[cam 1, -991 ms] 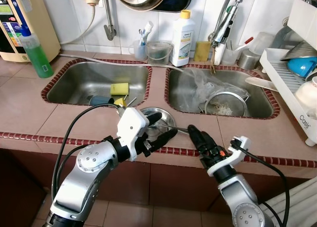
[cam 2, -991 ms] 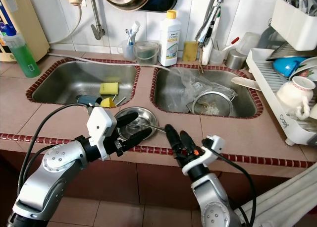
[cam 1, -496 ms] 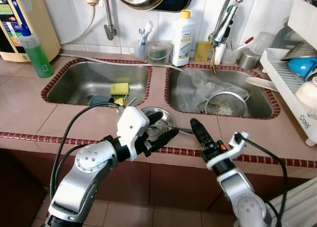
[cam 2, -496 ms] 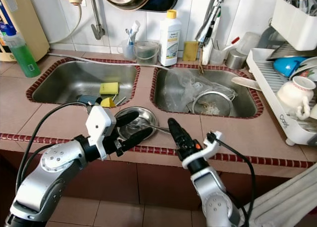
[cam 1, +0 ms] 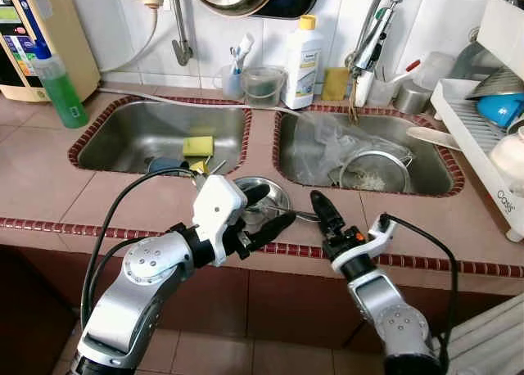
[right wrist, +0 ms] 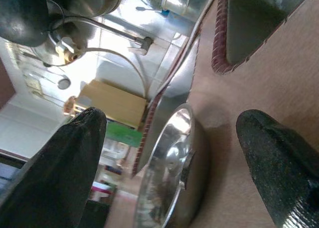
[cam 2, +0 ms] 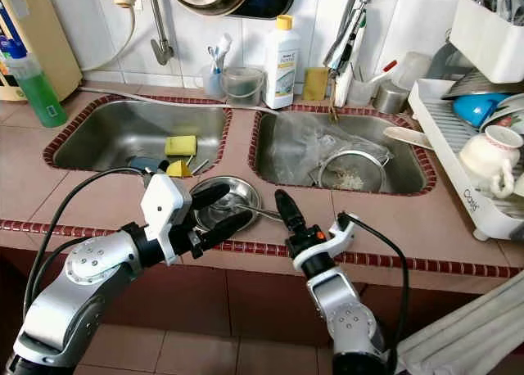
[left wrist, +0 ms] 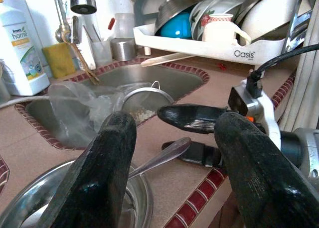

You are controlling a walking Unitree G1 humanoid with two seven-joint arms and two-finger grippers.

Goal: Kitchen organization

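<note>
Steel bowl (cam 1: 260, 196) sits on the tiled counter (cam 1: 49, 174) between the two sinks, near the front edge. A spoon (left wrist: 164, 156) lies with its handle sticking out over the bowl rim toward my right side.

My left gripper (cam 1: 266, 210) is spread wide, holding nothing, one finger over the bowl and one at its near rim.

My right gripper (cam 2: 288, 214) is just beside the bowl on its right, tips low over the counter by the spoon handle. Its wrist view shows both fingers (right wrist: 60, 168) well apart with the bowl between them, so it is spread too, nothing gripped.

Right sink (cam 1: 446, 178) holds a strainer (cam 1: 374, 172) and a plastic bag (cam 1: 327, 142); left sink has a yellow sponge (cam 1: 197, 146).
</note>
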